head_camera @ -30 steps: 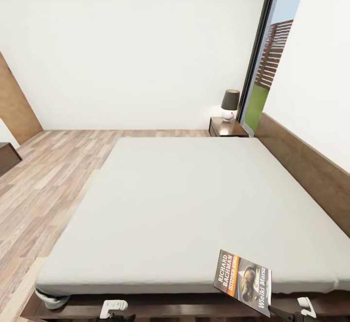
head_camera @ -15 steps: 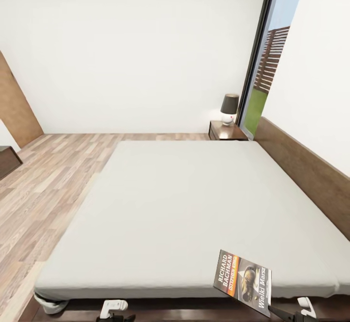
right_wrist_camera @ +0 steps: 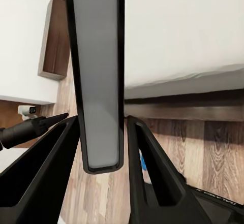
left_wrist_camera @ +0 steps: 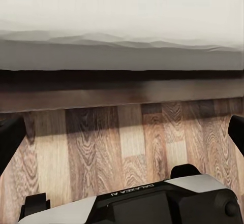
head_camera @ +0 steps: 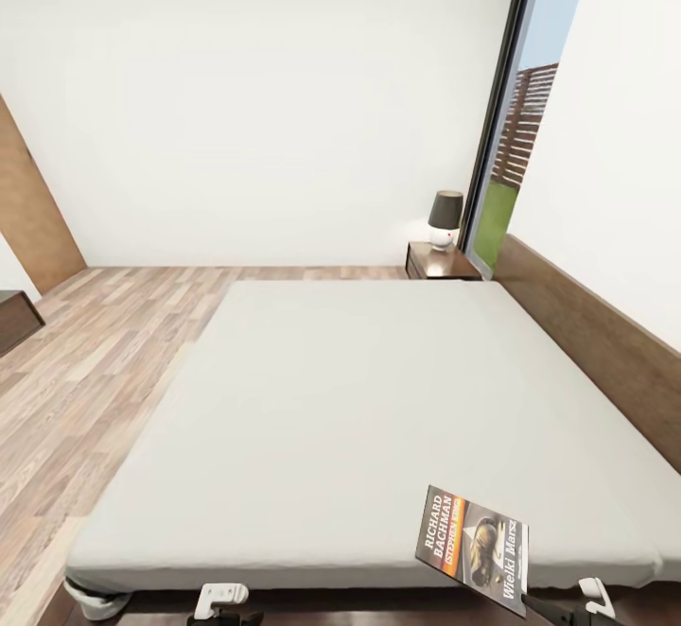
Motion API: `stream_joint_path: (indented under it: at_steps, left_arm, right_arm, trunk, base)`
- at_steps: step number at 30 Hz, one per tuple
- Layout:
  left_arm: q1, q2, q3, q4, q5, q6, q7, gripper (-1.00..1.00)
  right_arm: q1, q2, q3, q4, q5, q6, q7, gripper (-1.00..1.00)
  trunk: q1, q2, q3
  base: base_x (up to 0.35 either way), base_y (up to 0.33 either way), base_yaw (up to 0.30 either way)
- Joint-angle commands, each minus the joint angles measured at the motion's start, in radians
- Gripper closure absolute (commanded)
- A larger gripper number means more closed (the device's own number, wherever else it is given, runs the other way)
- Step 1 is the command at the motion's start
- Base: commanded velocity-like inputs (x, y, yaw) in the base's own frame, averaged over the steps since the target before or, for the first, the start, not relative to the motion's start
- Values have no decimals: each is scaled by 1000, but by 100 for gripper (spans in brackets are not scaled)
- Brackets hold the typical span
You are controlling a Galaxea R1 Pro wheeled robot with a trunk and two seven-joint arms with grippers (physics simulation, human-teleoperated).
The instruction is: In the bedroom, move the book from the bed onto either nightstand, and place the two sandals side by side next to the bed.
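Right claw (right_wrist_camera: 104, 148): pressed onto the book (right_wrist_camera: 96, 71), which stands edge-on between the two dark fingers (right_wrist_camera: 152, 178) in the right wrist view; grip falls near the book's lower edge only. In the head view the right claw (head_camera: 579, 605) sits at the lower right corner of the frame, with the book (head_camera: 471, 547) rising from it, cover facing the camera, lettering readable, held above the near corner of the bed (head_camera: 369, 408).

Left claw (head_camera: 222, 598): lower edge of the head frame, left of centre, nothing between its fingers; whether it is spread or pressed together cannot be told. Left wrist view looks across plank floor (left_wrist_camera: 127, 142) to the dark bed frame (left_wrist_camera: 122, 89).

Bed: pale mattress fills the middle of the head frame, headboard (head_camera: 591, 342) along the right side.

Nightstand (head_camera: 440, 261): upper right of centre, far side of the bed, carrying a lamp (head_camera: 445, 218) with a dark shade; beside it a tall window (head_camera: 515, 134). A second dark cabinet (right_wrist_camera: 57, 38) shows at the upper left of the right wrist frame.

Sandals: a sliver of blue (right_wrist_camera: 143, 160) shows behind a finger; too little to identify.

Risks, judged:
- Narrow grip on a thin paperback; it could pivot or slip during travel
- Far nightstand's top is partly taken by the lamp; a careless set-down could knock it or leave the book overhanging
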Motion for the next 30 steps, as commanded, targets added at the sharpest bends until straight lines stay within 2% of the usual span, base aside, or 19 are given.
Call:
stream_joint_path:
  at_steps: [1, 24, 30]
  left_arm:
    - [-1, 0, -9, 1, 8, -4, -3, -100]
    - [-1, 0, -9, 1, 8, -4, -3, -100]
    - [-1, 0, -9, 1, 8, -4, -3, -100]
  right_arm:
    - [-1, 0, 6, 0, -7, 10, 2, 100]
    - [-1, 1, 8, 3, -5, 11, 3, 100]
    - [-1, 8, 10, 3, 1, 10, 4, 100]
  trunk:
    - [1, -2, 0]
    - [1, -2, 37]
    - [1, -2, 40]
  base:
    - [0, 0, 0]
    - [0, 0, 0]
    - [0, 0, 0]
